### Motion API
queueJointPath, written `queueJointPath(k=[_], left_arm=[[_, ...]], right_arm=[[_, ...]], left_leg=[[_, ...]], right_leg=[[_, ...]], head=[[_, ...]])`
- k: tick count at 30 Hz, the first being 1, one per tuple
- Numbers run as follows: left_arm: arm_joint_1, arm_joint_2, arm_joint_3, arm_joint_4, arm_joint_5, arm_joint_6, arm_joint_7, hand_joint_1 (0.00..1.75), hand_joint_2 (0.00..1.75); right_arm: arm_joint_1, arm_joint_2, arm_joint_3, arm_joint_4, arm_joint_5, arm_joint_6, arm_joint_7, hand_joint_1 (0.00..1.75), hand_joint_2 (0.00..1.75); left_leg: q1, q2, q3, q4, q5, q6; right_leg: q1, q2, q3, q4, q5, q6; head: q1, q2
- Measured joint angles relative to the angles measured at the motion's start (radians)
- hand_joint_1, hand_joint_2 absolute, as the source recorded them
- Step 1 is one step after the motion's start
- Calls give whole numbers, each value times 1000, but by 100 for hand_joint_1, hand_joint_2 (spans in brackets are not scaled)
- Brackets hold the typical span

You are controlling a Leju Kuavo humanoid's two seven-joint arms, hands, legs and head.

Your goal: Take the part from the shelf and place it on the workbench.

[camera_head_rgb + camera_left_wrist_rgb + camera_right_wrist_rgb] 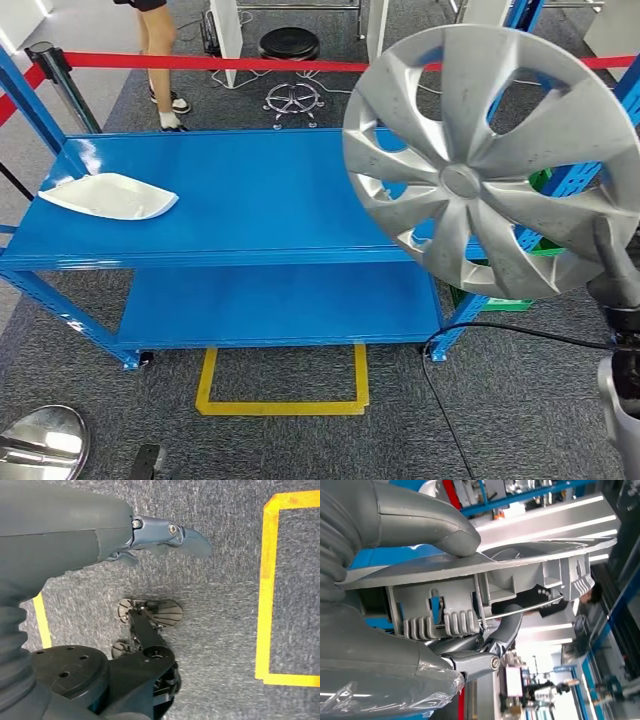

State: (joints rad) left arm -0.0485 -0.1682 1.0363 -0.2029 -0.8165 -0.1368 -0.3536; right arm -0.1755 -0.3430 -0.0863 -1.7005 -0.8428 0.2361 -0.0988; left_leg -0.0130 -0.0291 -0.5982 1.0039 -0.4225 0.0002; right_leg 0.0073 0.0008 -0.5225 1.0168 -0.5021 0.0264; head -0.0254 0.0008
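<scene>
A large silver wheel cover (483,165) with curved spokes hangs in the air at the right, above the right end of the blue workbench (249,215). My right hand (615,275) grips its lower right rim. In the right wrist view the thumb (433,522) presses one face of the wheel cover (516,575) and the darker fingers (497,640) hook the clips on its back. My left hand (151,537) hangs over the grey carpet with its fingers stretched out and nothing in them.
A white curved panel (113,195) lies at the left end of the bench top. A yellow floor marking (283,385) lies before the bench. Behind it run a red barrier tape (211,63), a stool base (290,45) and a person's legs (162,60).
</scene>
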Motion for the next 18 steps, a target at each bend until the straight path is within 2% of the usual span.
queueJointPath(k=[9,12,15,17,18], left_arm=[[-3,17,31,0,3,-3,19,0,175],[-3,18,38,0,5,-3,19,0,175],[-3,18,40,0,-2,-12,18,0,175],[-4,17,40,0,-12,-16,15,0,175],[-5,16,40,0,-17,-18,13,0,175]], right_arm=[[85,-2,-66,-74,-48,24,9,175,175],[109,-2,-71,-99,-43,31,5,175,175],[133,-2,-78,-122,-37,43,-4,175,175],[145,-2,-86,-133,-33,53,-10,175,175],[150,-2,-91,-136,-32,57,-13,175,175]], left_leg=[[-4,1,0,0,-1,4],[-9,1,0,1,-3,9],[-10,1,2,-5,1,20],[-4,2,6,-16,9,27],[-1,3,8,-20,11,29]], right_leg=[[-5,1,0,-1,0,3],[-10,1,0,-1,-1,7],[-14,1,1,-3,-2,17],[-12,1,-10,25,-23,24],[-12,1,-28,67,-49,27]], head=[[0,0],[0,0],[-1,0],[1,0],[3,0]])
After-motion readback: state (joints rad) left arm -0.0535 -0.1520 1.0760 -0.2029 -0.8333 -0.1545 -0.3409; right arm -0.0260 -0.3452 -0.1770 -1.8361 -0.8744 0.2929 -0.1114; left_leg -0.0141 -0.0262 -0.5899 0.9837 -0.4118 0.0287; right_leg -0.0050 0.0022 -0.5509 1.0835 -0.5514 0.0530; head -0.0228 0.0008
